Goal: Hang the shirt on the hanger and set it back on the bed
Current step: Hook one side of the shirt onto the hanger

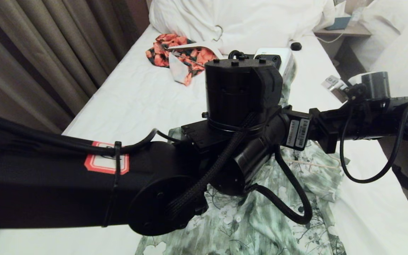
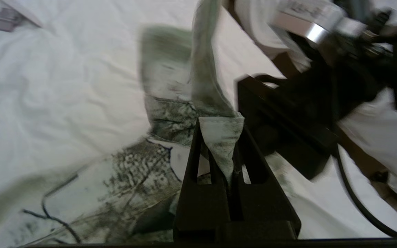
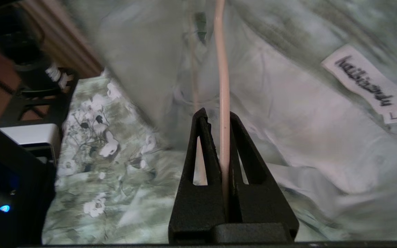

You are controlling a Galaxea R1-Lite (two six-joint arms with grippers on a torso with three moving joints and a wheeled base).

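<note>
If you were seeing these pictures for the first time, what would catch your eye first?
The black left arm fills the head view's foreground, reaching over the green floral shirt on the white bed. The left hand pinches a shirt edge; the right hand clamps the cream hanger.

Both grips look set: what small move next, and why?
Probably draw the left gripper, shut on a fold of the shirt, sideways over the hanger, while the right gripper keeps that wire pinched. The wire already lies against the shirt's inside by the label.
</note>
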